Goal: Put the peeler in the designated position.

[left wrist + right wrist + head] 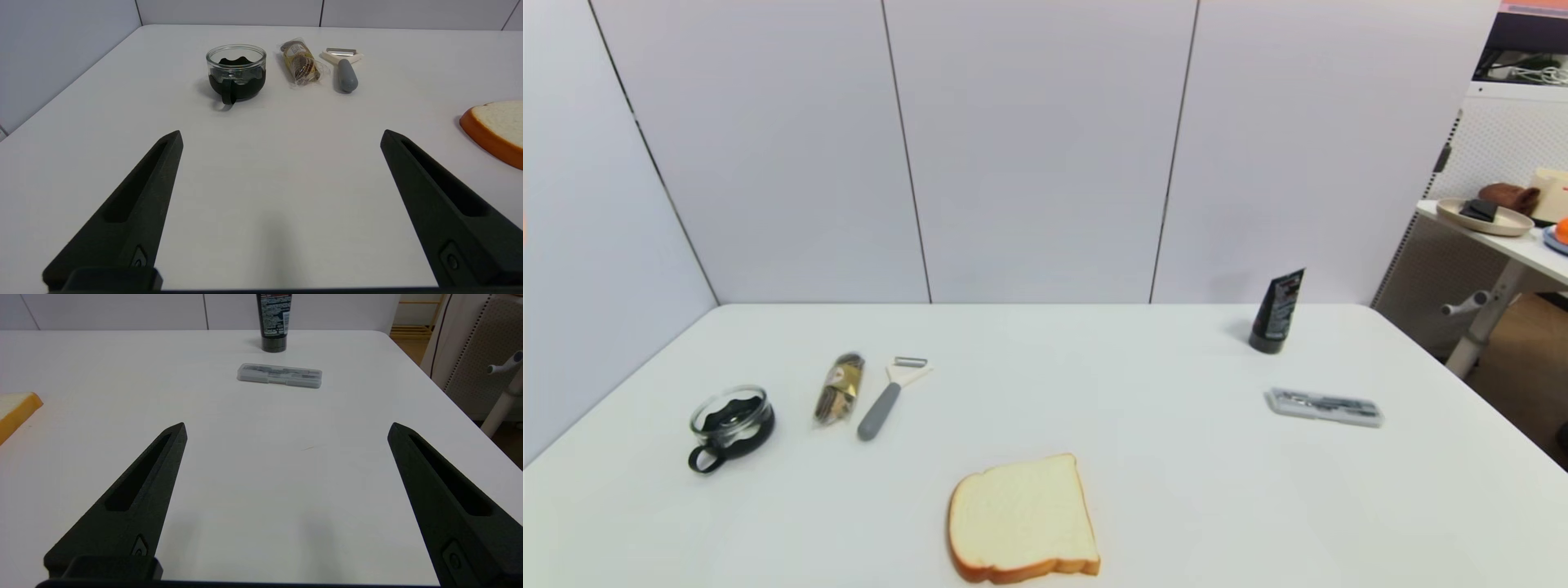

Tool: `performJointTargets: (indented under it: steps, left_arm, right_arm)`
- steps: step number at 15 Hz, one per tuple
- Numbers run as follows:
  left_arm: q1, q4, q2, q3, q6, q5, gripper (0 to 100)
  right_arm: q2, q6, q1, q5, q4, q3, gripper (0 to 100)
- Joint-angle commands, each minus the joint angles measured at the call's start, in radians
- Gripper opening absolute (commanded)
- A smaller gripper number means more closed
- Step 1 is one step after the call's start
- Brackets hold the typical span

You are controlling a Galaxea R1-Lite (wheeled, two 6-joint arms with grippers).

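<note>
The peeler (887,395) lies flat on the left half of the white table, grey handle toward me and cream forked head with metal blade pointing away. The left wrist view shows the peeler (343,69) too, well beyond my left gripper (282,136), which is open with nothing between its fingers. My right gripper (286,428) is open as well, empty, over bare tabletop on the right side. Neither arm shows in the head view. The designated position carries no mark that I can see on the table.
A wrapped snack (837,389) lies just left of the peeler, and a glass cup (730,425) with a black holder stands further left. A bread slice (1021,519) sits front centre. A flat grey case (1325,406) and a black tube (1277,311) are at the right.
</note>
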Motion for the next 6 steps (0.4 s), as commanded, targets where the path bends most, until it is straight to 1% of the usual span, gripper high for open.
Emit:
performJointTargets:
  steps: [1,6]
  left_arm:
    - [0.000,0.000,0.002,0.000,0.000,0.000,100]
    - [0.000,0.000,0.002,0.000,0.000,0.000,100]
  right_arm:
    - [0.001,-0.002,0.000,0.000,-0.002,0.000,100]
    - [0.000,0.000,0.000,0.000,0.000,0.000,100]
